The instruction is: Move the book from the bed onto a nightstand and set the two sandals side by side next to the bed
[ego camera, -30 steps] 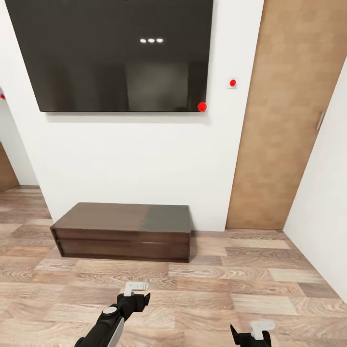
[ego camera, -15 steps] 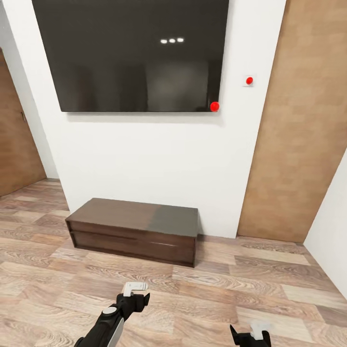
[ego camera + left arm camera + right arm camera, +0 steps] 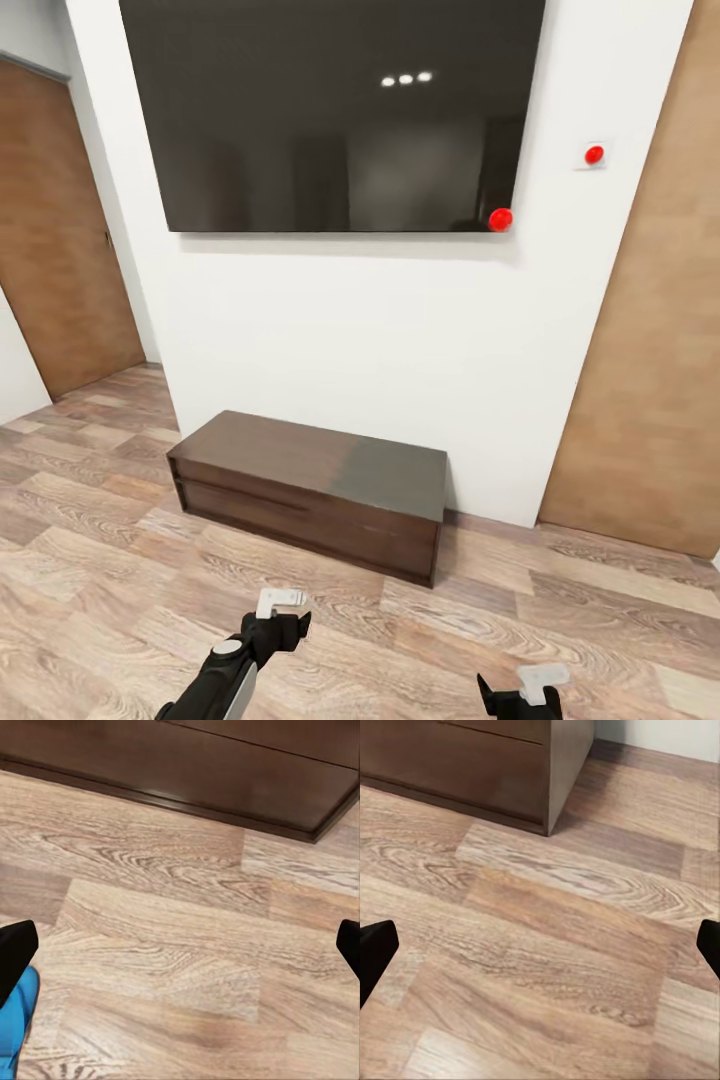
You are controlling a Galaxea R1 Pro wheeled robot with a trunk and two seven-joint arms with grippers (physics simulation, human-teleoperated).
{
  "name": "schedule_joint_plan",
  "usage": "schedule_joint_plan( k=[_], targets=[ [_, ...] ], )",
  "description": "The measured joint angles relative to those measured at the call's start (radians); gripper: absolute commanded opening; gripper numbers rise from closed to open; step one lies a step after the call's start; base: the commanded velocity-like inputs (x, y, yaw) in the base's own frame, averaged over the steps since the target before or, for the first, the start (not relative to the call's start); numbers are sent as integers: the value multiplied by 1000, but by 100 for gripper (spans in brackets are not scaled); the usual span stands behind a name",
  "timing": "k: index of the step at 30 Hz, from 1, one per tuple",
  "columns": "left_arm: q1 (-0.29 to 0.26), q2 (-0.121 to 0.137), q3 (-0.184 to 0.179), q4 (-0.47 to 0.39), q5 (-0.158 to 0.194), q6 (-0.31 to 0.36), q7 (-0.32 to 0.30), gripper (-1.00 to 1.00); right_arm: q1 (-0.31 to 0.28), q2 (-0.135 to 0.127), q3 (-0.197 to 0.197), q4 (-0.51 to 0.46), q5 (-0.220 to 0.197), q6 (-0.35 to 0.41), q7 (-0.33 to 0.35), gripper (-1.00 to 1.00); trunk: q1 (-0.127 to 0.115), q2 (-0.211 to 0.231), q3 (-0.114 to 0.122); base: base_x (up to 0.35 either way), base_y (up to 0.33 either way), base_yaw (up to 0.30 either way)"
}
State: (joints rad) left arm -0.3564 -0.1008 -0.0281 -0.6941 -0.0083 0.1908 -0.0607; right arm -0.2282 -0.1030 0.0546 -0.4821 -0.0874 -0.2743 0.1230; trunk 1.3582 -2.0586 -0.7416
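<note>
The book, the bed and the nightstand are out of view. I face a white bedroom wall over a brown wood-plank floor (image 3: 120, 580). My left gripper (image 3: 278, 612) hangs low over the floor in front of a long dark cabinet (image 3: 310, 490). In the left wrist view that gripper (image 3: 180, 945) is open, its dark fingertips (image 3: 13, 952) at the picture's two sides with bare planks between them. My right gripper (image 3: 525, 690) sits at the lower edge of the head view. The right wrist view also has it (image 3: 540, 945) open over bare floor.
A big black screen (image 3: 340, 110) hangs on the wall above the cabinet. Brown wooden doors stand at the left (image 3: 60, 240) and right (image 3: 650, 330). The cabinet's end corner (image 3: 562, 772) is close ahead of the right gripper. A blue shape (image 3: 15, 1020) lies beside the left fingertip.
The camera has swung left: screen and cabinet slid to the right in the picture, and a brown door has come into view at the left. Both arms keep their pose.
</note>
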Motion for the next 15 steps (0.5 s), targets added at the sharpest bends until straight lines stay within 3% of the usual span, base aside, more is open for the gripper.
schedule_joint_plan(
  k=[15],
  targets=[
    [0,-1,2,0,2,3,6,100,0,0,0,0,0,0,0,100,0,0,0,44,0,255]
  ],
)
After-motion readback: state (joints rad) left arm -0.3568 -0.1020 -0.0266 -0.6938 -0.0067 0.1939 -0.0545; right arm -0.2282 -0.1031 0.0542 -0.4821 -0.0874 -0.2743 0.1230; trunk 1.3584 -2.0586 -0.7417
